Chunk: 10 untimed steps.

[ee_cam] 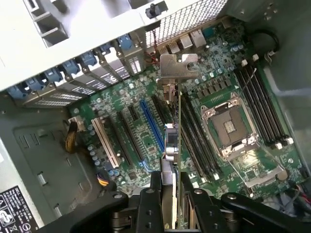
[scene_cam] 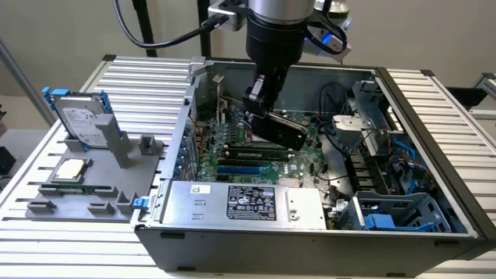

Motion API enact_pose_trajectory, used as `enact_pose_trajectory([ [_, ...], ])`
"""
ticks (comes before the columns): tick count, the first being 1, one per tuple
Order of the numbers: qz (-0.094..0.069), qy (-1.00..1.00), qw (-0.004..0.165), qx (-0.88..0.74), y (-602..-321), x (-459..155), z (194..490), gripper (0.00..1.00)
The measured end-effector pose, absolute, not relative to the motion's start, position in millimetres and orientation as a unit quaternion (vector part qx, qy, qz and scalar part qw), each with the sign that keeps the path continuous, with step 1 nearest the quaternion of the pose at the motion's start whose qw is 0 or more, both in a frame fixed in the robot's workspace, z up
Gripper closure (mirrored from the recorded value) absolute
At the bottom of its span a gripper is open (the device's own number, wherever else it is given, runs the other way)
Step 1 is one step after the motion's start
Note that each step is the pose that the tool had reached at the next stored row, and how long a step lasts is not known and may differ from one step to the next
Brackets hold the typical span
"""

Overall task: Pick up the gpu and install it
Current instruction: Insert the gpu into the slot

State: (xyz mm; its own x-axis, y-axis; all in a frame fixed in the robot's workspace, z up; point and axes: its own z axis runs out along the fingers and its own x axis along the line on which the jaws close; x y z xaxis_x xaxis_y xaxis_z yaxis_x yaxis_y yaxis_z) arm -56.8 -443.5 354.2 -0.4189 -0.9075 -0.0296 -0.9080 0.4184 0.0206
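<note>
Gripping one gpu [ee_cam: 178, 73] edge-on, the single tool [ee_cam: 171, 187] hangs above one motherboard [ee_cam: 146, 141] inside one open case [scene_cam: 310, 244].

gpu [scene_cam: 279, 131], black face showing, tilted above motherboard [scene_cam: 307, 160]

A tabletop [scene_cam: 147, 87] of parallel ribbed aluminium slats spans the scene, silver-grey and catching a soft sheen along its ridges. Behind it stands a plain, pale off-white wall [scene_cam: 62, 29], unmarked and evenly lit. A black upright pole [scene_cam: 142, 9] rises from the tabletop's far edge against that wall. At the exterior view's left a thin grey bar [scene_cam: 20, 75] slants past the tabletop's corner. The light is diffuse and even, casting only faint shadows between the slats.
</note>
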Motion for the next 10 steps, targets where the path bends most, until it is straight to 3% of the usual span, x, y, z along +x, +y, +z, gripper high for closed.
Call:
enact_pose_trajectory([
  [10,0.017,0.788,0.006,-0.615,-443.5,-56.8,345.5,1.00],
])
